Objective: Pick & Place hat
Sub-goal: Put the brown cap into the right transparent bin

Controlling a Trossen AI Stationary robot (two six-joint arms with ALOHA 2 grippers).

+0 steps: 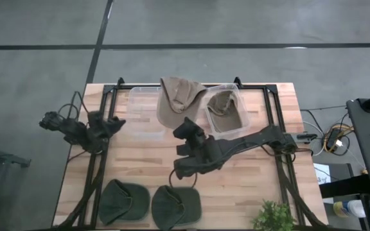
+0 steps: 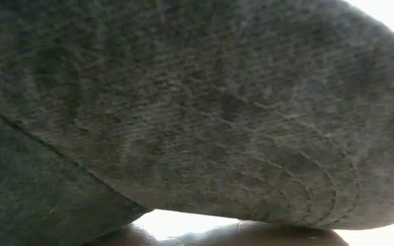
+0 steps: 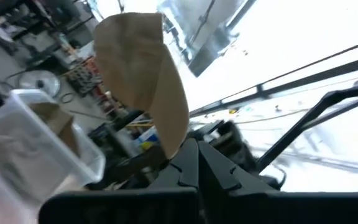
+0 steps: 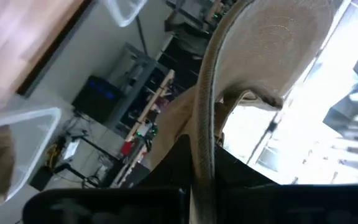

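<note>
Hat [image 1: 177, 99] pinched in right gripper [image 1: 186, 128]

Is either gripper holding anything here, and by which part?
The right gripper is shut on the tan hat, pinching its brim edge. The left gripper is shut and holds nothing.

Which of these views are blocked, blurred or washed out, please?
Low view: dark green hat fills the frame, out of focus. Left wrist view: blown-out background, motion blur. Right wrist view: glare beside the tan hat. High view: evenly lit, sharp.
</note>
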